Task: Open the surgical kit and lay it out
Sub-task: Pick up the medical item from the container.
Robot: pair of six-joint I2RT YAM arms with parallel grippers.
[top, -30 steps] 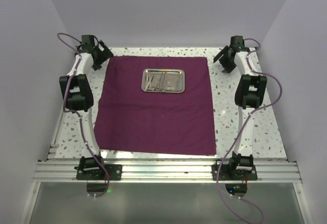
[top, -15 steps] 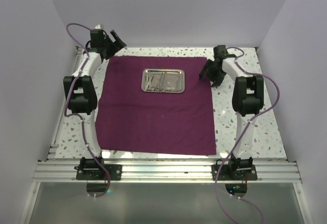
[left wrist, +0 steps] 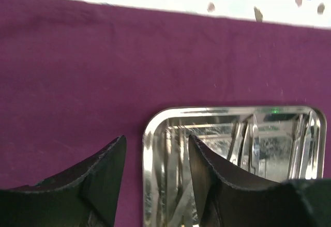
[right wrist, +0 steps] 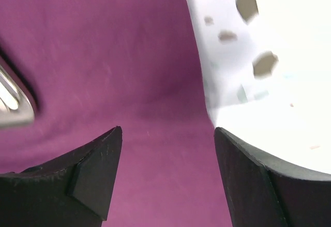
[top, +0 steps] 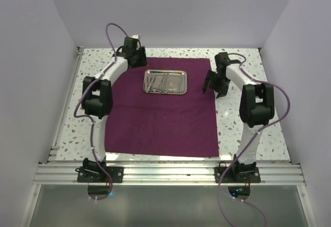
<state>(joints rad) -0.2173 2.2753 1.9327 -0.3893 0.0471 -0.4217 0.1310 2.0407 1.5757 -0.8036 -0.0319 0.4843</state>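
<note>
The dark purple cloth wrap (top: pixel 160 113) lies spread flat on the table. The shiny steel tray (top: pixel 165 82) sits on its far half, with several slim steel instruments (top: pixel 159 84) inside. My left gripper (top: pixel 138 61) is open just beyond the tray's far left corner; in the left wrist view its fingers straddle the tray's rim (left wrist: pixel 150 149) above the cloth (left wrist: pixel 72 82). My right gripper (top: pixel 209 85) is open and empty over the cloth's right edge, right of the tray. In the right wrist view I see the cloth (right wrist: pixel 119 72), its edge and a tray corner (right wrist: pixel 13 105).
The speckled white tabletop (top: pixel 248 123) borders the cloth on all sides. Plain walls close in the back and both sides. An aluminium rail (top: pixel 165 172) with both arm bases runs along the near edge.
Both arms have swung inward from the far corners. My left gripper moved right to the tray's far left corner. My right gripper moved left and nearer, over the cloth's right edge.
</note>
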